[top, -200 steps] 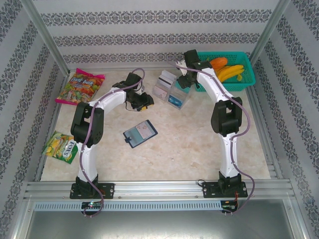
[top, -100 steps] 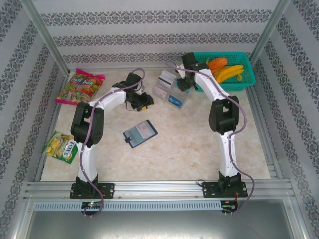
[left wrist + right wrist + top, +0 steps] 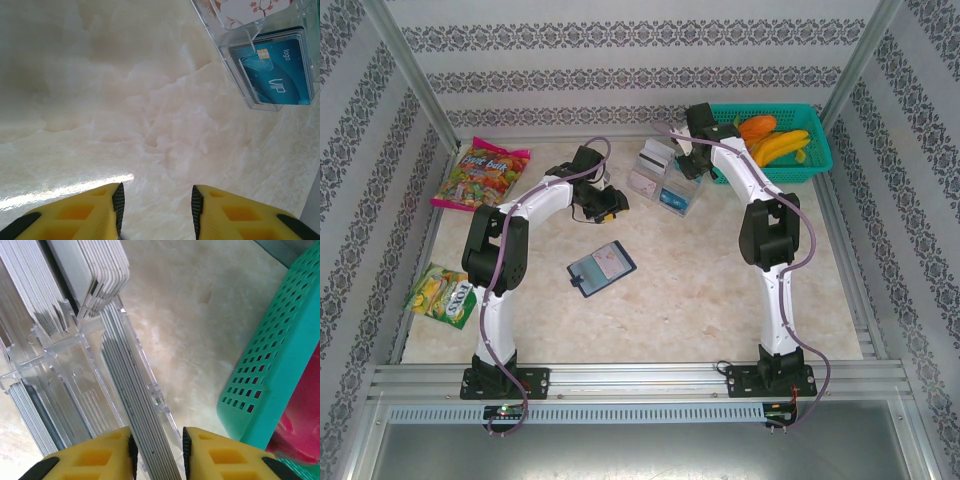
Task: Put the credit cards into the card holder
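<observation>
The right gripper points down, and its 2 yellow fingers stand one on each side of 1 stack of grey cards that sits on edge in a clear plastic rack. The fingers are very close to the stack, but I cannot tell if they are pinching it. More white and grey cards fill the other slots of the rack. A teal basket stands just beside the rack on the right, with bananas in it. The right arm goes up from its base, bends at the elbow, leans to the left and tips its wrist down over the rack. The left gripper is held low over the marble table, its 2 fingers apart and nothing between them. A blue VIP card lies in the rack's end near it. The left arm goes up, bends, and reaches to the right toward the rack. The card holder lies open and flat on the table between the 2 arms, well apart from the rack, and its right half looks pale. 2 candy bags lie far to the left.
</observation>
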